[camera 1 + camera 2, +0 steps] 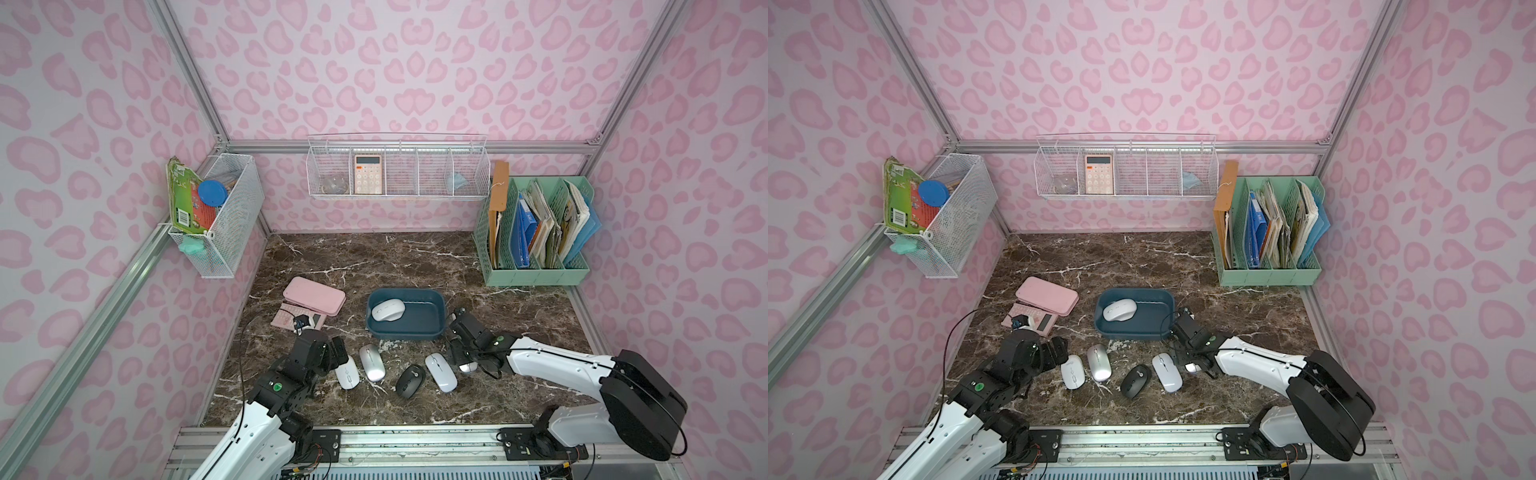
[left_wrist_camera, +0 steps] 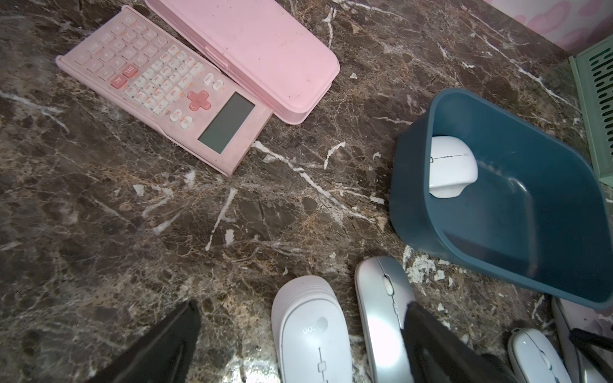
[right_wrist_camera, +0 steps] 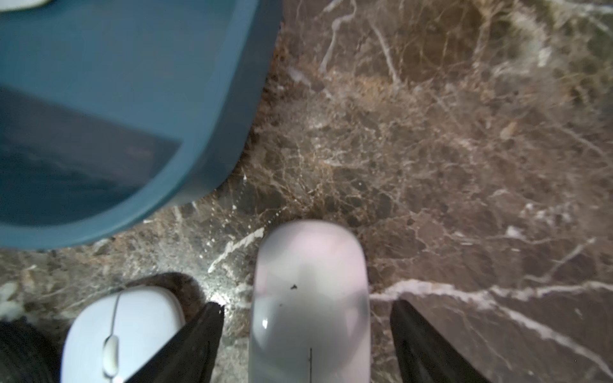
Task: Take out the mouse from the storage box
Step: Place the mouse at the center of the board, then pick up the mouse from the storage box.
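The step in hand looks like the release of a pale mouse [image 3: 311, 298] on the desk [image 1: 374, 257], in the lower right of the top views, just below the storage box [image 1: 405, 331]. The right jaws stand spread on either side of it, with a clear gap on each flank, pinching nothing. To finish this well, they should rise straight up before turning away. Any sideways drift could drag this mouse or nudge the white one [image 3: 122, 331] lying just beside it.

The left jaws are spread wide as well and hold nothing, hanging over a white mouse [image 2: 311, 331] and a silver mouse [image 2: 384, 298] at the lower left of the row.

One white mouse [image 1: 387, 310] lies inside the storage box, at its left end, near the middle of the top views. It sits close to the box wall, so a descent from above with the jaws across its narrow width seems best. A slow lift would suit, since the light tub may slide.

On the pink calculator [image 2: 159, 86], the keys marked "AC" and "DEL" can be read, but the name beside its screen is too small. The logo on the white mouse is unclear. The green pack [image 1: 183, 199] in the upper left carries a barcode, and its print is illegible.
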### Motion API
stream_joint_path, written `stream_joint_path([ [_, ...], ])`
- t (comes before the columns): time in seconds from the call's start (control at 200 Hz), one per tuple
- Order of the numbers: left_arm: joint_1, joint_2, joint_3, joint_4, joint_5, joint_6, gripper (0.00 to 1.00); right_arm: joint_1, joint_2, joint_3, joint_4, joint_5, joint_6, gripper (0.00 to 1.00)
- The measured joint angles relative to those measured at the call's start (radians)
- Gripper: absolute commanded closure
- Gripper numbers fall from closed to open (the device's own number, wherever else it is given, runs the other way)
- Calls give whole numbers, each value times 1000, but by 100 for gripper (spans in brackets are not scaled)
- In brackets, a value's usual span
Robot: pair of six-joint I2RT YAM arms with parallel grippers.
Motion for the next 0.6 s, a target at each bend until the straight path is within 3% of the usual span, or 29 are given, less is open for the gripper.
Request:
stream_joint_path([
  [0.2,0,80,24,26,10,0,1,-20,-137,-7,-18,18,-11,15],
  [0.35,0,192,109,66,80,5,1,-30,-209,-35,-31,19,-6,15],
  [0.6,-15,606,448,119,266,125,1,-42,-410,-190,53,14,16,15],
])
